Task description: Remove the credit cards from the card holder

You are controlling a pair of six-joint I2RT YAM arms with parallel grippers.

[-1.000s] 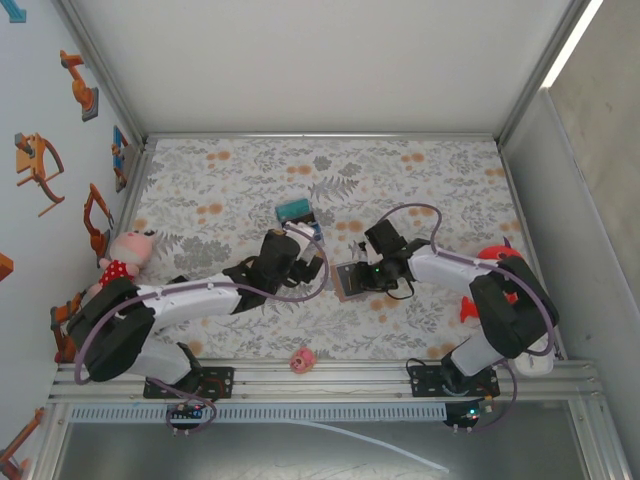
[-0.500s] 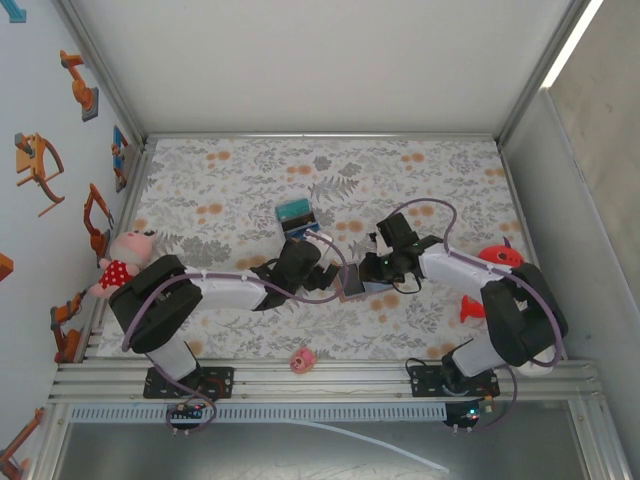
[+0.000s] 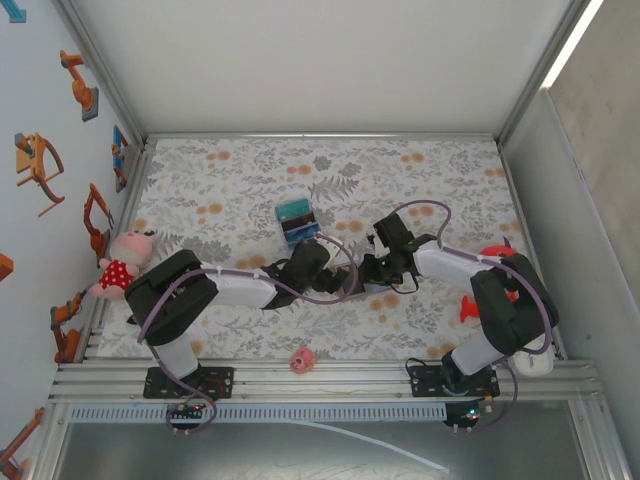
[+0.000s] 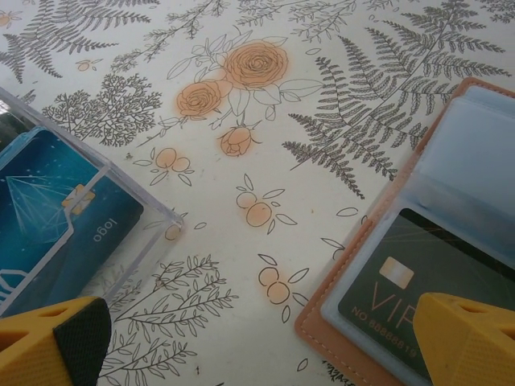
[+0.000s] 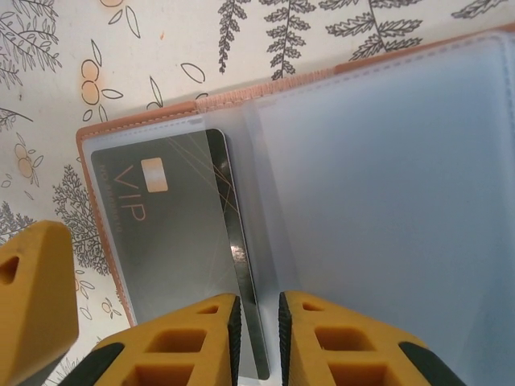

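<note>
1. Top external view. We see the left gripper (image 3: 335, 280) and the right gripper (image 3: 372, 272) on either side of the card holder (image 3: 352, 291). The holder sits on the floral tablecloth (image 3: 220, 170) near the table's middle. The jaws are too small here to read. A clear box (image 3: 295, 214) stands just behind the left gripper.
2. Left wrist view. The left gripper (image 4: 257, 342) has its yellow fingertips (image 4: 56, 338) spread wide above the cloth. At the left lies the clear box (image 4: 121, 183) with a teal card (image 4: 40, 201) inside. At the right lies the opened card holder (image 4: 463, 161), with a dark card (image 4: 426, 277) marked VIP in its pale sleeve. One fingertip overlaps the holder's near corner (whether it touches, we cannot tell).
3. Right wrist view. The right gripper (image 5: 256, 342) has its pads (image 5: 201, 346) nearly pressed together. They are still a little apart over the card holder's sleeve, where the long edge of the dark card (image 5: 161, 233) runs into the slit between them.
</note>
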